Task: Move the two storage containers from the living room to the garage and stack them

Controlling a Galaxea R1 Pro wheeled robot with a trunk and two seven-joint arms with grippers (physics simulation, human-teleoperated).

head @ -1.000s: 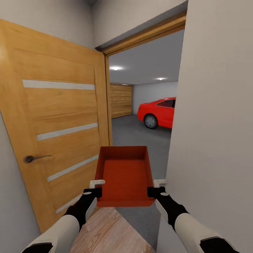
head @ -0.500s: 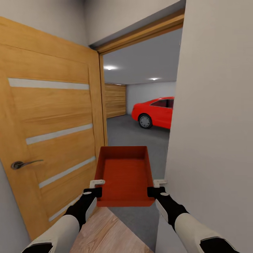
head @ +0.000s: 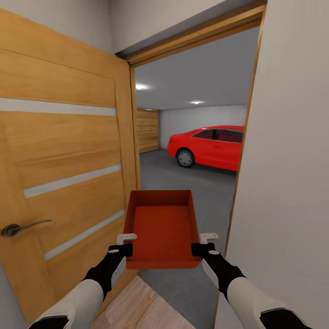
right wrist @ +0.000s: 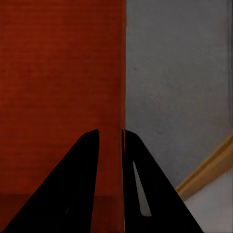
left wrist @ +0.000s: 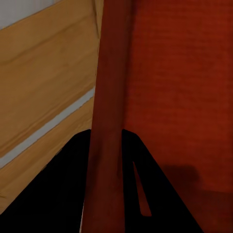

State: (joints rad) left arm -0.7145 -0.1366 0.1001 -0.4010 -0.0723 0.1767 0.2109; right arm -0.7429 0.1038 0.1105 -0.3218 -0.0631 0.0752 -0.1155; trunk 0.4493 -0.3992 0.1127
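Note:
I carry one red-orange storage container (head: 161, 225) level in front of me, held by both long side walls. My left gripper (head: 123, 249) is shut on its left wall (left wrist: 109, 116), and my right gripper (head: 201, 249) is shut on its right wall (right wrist: 109, 97). The container is empty. Through the doorway ahead lies the garage, with its dark grey floor (head: 183, 183) and a red car (head: 208, 146). The wood-plank floor (head: 137, 306) of the room I stand in shows under my arms.
An open wooden door (head: 64, 173) with a lever handle (head: 18, 227) stands close on my left. A white wall (head: 292, 183) and the door frame (head: 240, 173) stand close on my right. A wooden garage door (head: 148, 130) is at the far back.
The view has moved forward and turned right: the door handle slid left, and more of the car and doorway shows. The container and both grippers keep their places in the view.

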